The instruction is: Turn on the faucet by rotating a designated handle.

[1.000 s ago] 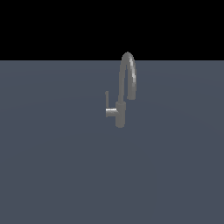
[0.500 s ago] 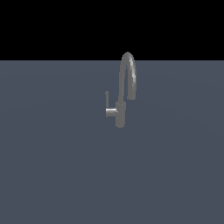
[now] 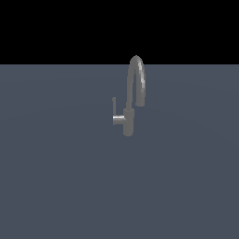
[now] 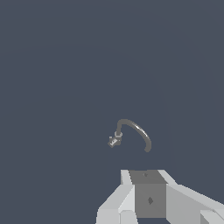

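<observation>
The faucet point(image 3: 129, 120) is a small grey metal tap standing upright on the flat grey surface, with a tall arched spout point(image 3: 137, 79). The handle point(image 3: 114, 106) is a thin upright rod on a short horizontal stub on the body's side toward the exterior view's left. In the wrist view the faucet point(image 4: 131, 131) is small and seen from above, well away from my gripper point(image 4: 146, 175). Only the white and grey finger parts show at that view's edge. The arm and gripper are out of the exterior view. Nothing is held.
A flat grey-blue surface point(image 3: 56, 177) surrounds the faucet on all sides. Black background lies beyond its far edge.
</observation>
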Motion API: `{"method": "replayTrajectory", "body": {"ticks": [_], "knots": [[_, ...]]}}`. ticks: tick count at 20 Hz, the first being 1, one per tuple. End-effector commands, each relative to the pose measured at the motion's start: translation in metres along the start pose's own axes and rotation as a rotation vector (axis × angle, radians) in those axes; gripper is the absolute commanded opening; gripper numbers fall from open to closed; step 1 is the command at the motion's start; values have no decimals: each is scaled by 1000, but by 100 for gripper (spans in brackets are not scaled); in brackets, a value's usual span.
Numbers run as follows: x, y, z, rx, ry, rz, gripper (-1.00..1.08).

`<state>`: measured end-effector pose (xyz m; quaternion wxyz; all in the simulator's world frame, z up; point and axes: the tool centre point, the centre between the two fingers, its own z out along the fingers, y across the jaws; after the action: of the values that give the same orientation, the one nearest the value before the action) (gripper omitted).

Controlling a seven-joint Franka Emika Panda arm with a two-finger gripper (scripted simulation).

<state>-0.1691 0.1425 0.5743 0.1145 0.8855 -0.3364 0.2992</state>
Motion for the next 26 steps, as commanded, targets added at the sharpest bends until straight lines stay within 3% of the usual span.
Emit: {"method": "replayTrajectory", "body": {"ticks": [1, 8, 15, 26], "knots": [[-2, -17, 11, -24, 32, 43, -100], [-7, -61, 61, -96, 105, 153, -100], [-12, -94, 137, -175, 153, 257, -100], [-26, -106, 295, -312, 179, 426, -100]]}}
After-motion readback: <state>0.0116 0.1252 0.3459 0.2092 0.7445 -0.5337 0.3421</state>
